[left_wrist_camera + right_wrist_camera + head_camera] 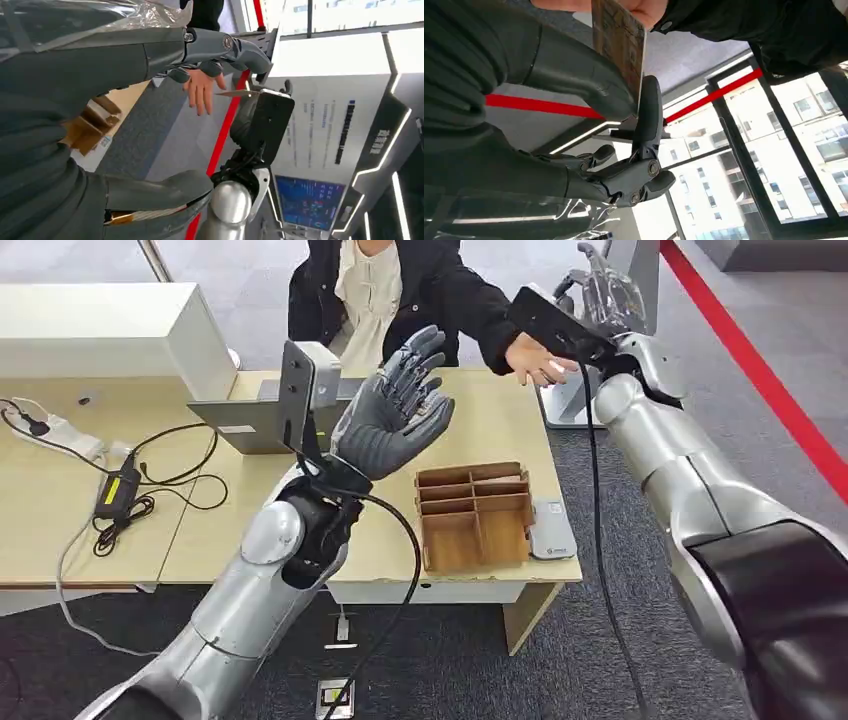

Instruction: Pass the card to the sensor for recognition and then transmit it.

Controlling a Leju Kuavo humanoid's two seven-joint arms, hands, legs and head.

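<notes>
The right robot hand [624, 125] pinches a thin brownish patterned card [620, 37] between thumb and a finger, raised beyond the far right corner of the light wooden table [500, 420]. A person's hand [540, 362] in a black sleeve touches the card's other end, it seems. The left robot hand [395, 405] is lifted over the table with fingers spread, holding nothing. Near the right hand stands a grey upright sensor device [300, 390], and a brown wooden divided tray [474, 516] lies near the table's front edge.
</notes>
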